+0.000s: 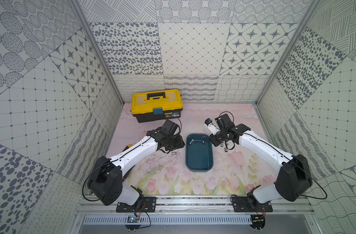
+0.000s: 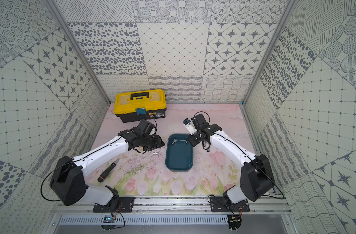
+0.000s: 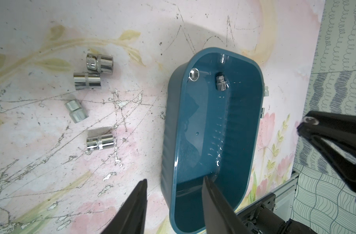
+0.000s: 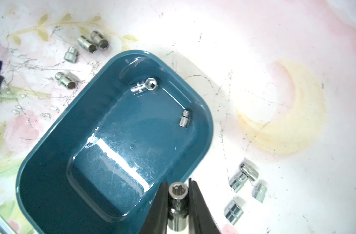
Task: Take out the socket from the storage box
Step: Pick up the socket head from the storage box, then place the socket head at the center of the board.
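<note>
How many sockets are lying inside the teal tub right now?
3. Two sockets lie by the storage box's far-left corner, the other socket by its far-right corner. A fourth socket is clamped in the right gripper.

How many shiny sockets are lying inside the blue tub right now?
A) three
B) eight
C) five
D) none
A. Only three lie near one end of the storage box: the two sockets by the corner and the socket by the side wall. The fourth socket is pinched in the right gripper, not lying in the box.
</note>
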Controlling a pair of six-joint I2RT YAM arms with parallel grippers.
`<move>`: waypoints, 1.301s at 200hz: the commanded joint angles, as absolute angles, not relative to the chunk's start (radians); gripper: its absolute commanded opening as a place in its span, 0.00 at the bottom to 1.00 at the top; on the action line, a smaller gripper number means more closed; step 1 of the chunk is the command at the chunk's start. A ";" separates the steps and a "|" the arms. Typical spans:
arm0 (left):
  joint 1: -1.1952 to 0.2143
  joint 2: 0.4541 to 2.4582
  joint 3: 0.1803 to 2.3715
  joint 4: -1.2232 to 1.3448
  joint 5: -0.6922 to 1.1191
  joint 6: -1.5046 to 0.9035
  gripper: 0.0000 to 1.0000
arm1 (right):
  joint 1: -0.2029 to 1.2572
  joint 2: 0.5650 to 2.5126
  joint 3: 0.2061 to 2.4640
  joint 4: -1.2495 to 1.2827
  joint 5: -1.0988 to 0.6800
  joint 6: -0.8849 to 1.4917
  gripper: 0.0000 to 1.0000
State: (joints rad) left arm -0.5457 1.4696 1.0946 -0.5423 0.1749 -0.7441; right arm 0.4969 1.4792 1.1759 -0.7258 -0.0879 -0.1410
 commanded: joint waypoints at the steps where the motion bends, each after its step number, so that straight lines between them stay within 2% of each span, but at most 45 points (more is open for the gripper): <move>1: -0.541 1.476 1.103 -0.520 0.191 -0.755 0.49 | 0.464 1.489 1.165 -0.738 -0.052 -0.080 0.11; 82: -0.542 1.470 1.092 -0.526 0.189 -0.753 0.49 | 0.437 1.710 1.081 -0.687 0.057 -0.010 0.08; 168: -0.541 1.475 1.088 -0.515 0.196 -0.763 0.49 | 0.439 1.759 1.049 -0.652 0.148 -0.012 0.10; 197: -0.541 1.471 1.085 -0.517 0.194 -0.763 0.49 | 0.440 1.761 1.047 -0.650 0.156 -0.010 0.15; 260: -0.541 1.472 1.094 -0.522 0.193 -0.761 0.49 | 0.439 1.708 1.057 -0.672 0.169 0.004 0.35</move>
